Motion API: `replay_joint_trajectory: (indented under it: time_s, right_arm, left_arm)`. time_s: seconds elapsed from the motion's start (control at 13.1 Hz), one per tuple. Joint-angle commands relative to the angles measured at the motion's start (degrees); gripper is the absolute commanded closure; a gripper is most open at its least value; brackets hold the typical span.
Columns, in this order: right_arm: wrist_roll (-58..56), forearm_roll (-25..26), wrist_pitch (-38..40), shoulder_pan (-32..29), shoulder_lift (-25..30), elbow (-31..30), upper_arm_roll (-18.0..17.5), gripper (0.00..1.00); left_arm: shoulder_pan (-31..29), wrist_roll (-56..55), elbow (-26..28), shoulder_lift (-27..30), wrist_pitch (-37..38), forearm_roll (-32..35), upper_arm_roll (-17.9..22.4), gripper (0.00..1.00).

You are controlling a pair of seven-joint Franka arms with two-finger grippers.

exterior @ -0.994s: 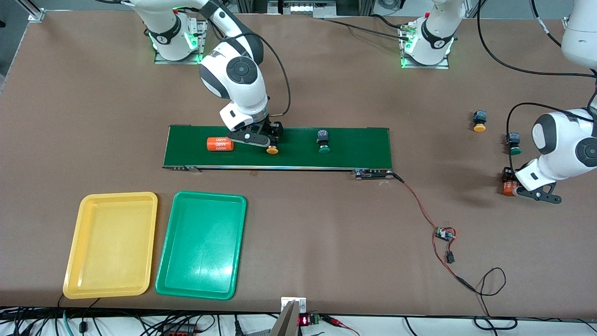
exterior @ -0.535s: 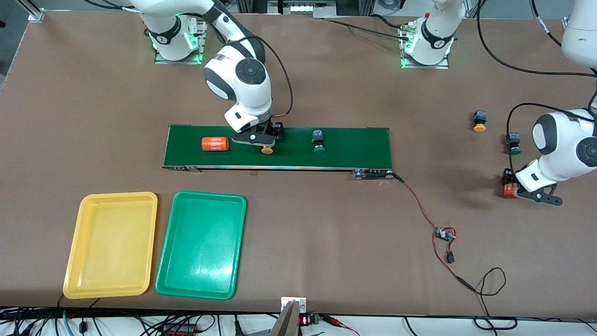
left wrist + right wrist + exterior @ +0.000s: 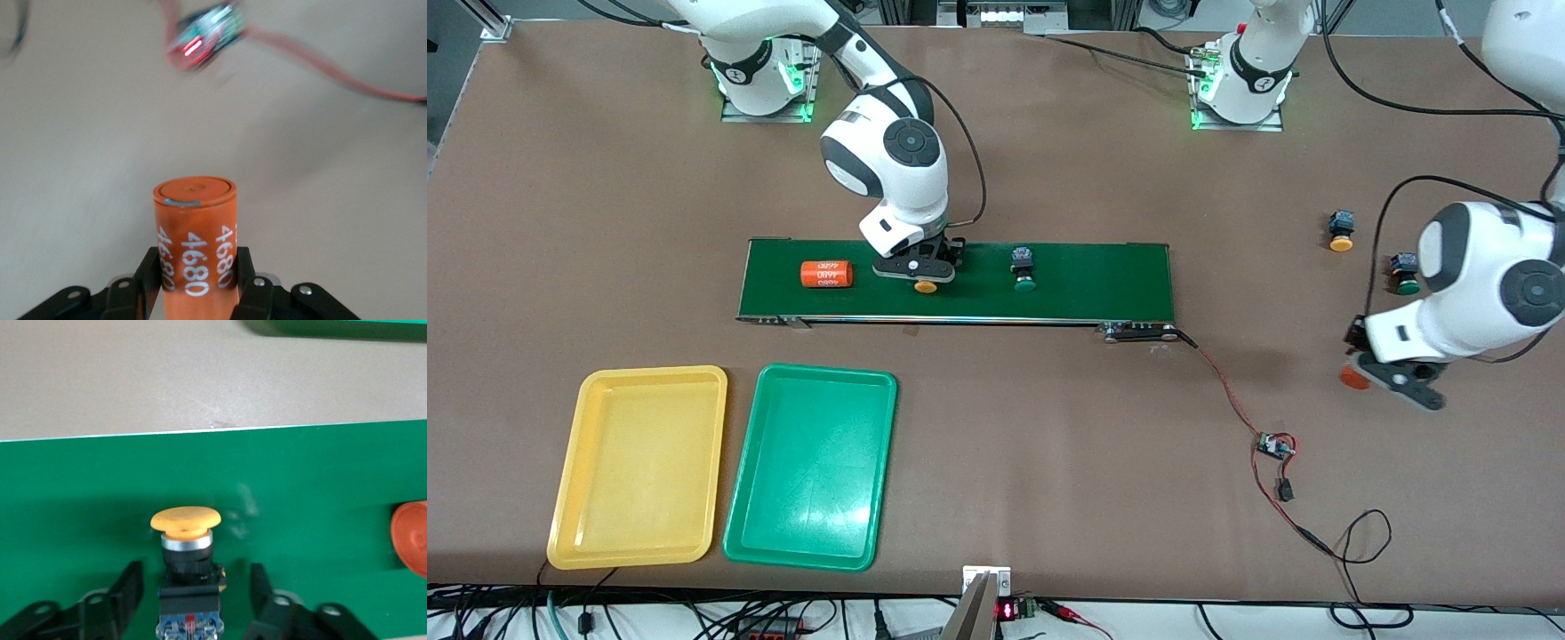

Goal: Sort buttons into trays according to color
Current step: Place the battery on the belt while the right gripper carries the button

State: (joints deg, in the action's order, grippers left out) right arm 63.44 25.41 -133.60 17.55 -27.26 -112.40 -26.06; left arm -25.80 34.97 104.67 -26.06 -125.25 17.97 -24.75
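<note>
On the dark-green conveyor belt (image 3: 1103,276) lies a yellow-capped button (image 3: 925,285) (image 3: 185,520). My right gripper (image 3: 918,267) (image 3: 197,572) is down around it, open, with a gap on each side of its black body. A green-capped button (image 3: 1024,283) lies on the belt toward the left arm's end. Off the belt, a second yellow button (image 3: 1341,242) and a second green button (image 3: 1406,286) sit on the table. My left gripper (image 3: 1371,372) (image 3: 197,257) is shut on an orange "4680" cylinder (image 3: 1354,377) (image 3: 195,227), held above the table. The yellow tray (image 3: 640,467) and green tray (image 3: 811,467) hold nothing.
A second orange cylinder (image 3: 826,274) (image 3: 410,537) lies on the belt toward the right arm's end. A small circuit board (image 3: 1276,444) (image 3: 207,33) with red and black wires trails from the belt's corner across the table, below my left gripper.
The belt's buttons and cylinder have drifted toward the right arm's end, and my right gripper has lowered around the yellow button. My left gripper has carried its cylinder toward the belt.
</note>
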Motion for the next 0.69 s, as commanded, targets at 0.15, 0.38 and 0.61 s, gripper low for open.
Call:
replay_joint_trajectory:
  time_s: [0.15, 0.38, 0.61]
  right_arm:
    - [0.1, 1.0, -0.1, 0.7, -0.5, 1.5, 1.9, 0.77]
    - [-0.7, 0.2, 4.6, 0.2, 0.8, 5.0, 2.0, 0.86]
    - [-10.6, -6.1, 13.9, -0.3, 3.7, 11.0, 5.7, 0.88]
  left_arm:
    - [0.1, 14.7, 0.4, 0.0, 3.0, -1.5, -12.9, 0.71]
    - [5.0, 16.1, 0.6, -0.5, 3.7, -1.5, -19.5, 0.71]
    - [6.9, 16.2, 3.9, -0.9, 3.6, -1.6, -23.4, 0.72]
